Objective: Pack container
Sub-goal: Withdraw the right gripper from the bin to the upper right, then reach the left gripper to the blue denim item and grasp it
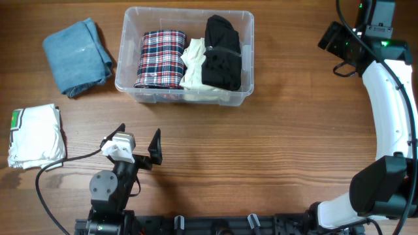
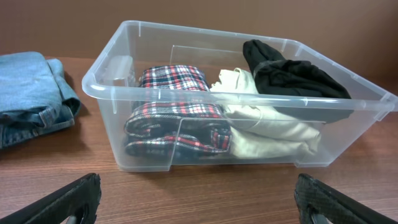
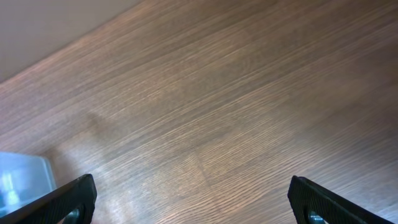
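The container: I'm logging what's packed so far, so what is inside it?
Inside the container lie three folded garments side by side: a red plaid cloth, a cream cloth and a black cloth. Anything beneath them is covered and cannot be seen.

Right wrist view crops the container (image 3: 18, 180) to one corner.
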Controlling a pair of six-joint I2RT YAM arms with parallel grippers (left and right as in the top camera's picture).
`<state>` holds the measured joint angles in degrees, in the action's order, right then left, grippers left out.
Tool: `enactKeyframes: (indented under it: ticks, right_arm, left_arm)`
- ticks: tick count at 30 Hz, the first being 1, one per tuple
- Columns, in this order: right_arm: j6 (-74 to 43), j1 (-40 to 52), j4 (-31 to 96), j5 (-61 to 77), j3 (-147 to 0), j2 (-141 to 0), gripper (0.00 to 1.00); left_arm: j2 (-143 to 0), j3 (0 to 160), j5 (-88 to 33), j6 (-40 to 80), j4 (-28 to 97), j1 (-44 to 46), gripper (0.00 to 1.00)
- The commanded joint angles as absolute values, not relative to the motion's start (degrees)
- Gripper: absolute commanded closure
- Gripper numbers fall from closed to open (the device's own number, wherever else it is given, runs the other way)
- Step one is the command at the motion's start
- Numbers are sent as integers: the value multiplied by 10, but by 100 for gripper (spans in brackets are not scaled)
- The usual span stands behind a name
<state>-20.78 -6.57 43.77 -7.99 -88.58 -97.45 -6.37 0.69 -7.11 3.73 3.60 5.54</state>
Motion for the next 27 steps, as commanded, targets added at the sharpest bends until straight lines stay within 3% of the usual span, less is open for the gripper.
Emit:
enactKeyframes:
  ticks: [1, 18, 24, 27]
  right_arm:
    - [-230, -63, 436, -59, -884, -981, 0]
    - [-249, -63, 435, -59, -884, -981, 0]
    - [-249, -63, 436, -59, -884, -981, 0]
    - [-249, -63, 436, -59, -884, -981, 0]
  left_arm:
    - [-62, 3, -70, 38, 37, 58, 0]
    - [-62, 3, -70, 38, 36, 58, 0]
    - [-62, 3, -80, 38, -70, 58, 0]
    - [-62, 14, -14, 38, -116, 57, 0]
